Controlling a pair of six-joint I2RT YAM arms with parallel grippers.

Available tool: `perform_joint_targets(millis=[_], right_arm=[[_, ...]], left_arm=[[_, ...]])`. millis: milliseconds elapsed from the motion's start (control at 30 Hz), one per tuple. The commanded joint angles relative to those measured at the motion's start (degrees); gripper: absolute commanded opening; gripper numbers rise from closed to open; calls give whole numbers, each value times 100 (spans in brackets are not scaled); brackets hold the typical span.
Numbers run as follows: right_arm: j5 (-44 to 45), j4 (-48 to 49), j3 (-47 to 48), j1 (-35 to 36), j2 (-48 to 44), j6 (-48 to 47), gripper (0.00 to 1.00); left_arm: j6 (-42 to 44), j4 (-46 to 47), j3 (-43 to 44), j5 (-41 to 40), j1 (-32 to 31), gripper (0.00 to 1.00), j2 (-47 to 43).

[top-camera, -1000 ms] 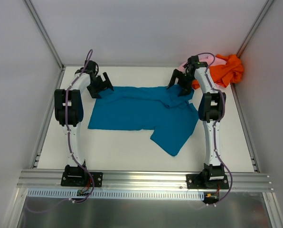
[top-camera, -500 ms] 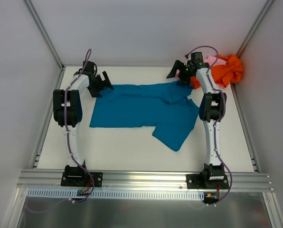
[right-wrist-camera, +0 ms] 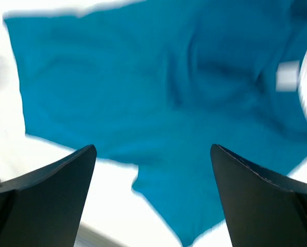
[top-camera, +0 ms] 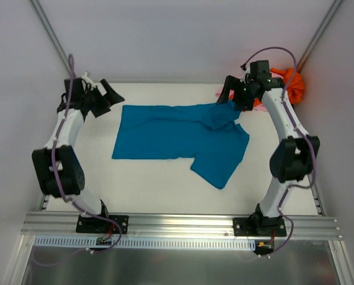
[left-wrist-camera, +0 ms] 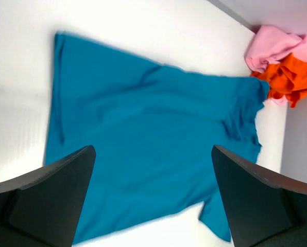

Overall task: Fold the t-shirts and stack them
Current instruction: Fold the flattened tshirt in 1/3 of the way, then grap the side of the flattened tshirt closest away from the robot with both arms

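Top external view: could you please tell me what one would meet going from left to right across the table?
left gripper → blue shirt → right gripper, above the shirt's right end → orange shirt in the far right corner.

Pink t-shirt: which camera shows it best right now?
Left wrist: the pink t-shirt lies bunched in the corner beside the orange t-shirt, unobstructed. Top external shows only a sliver behind the right arm; right wrist shows none of it.
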Motion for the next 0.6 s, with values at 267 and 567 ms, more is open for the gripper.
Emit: perform_joint_targets(millis=[267, 567], right_arm=[[691, -549, -4987, 1061, -3605, 562, 93], [789, 170, -6755, 1176, -4364, 1107, 91]], left_arm=[[-297, -319, -3473, -87, 76, 98, -3092], [10, -688, -3430, -491, -672, 98, -3514]])
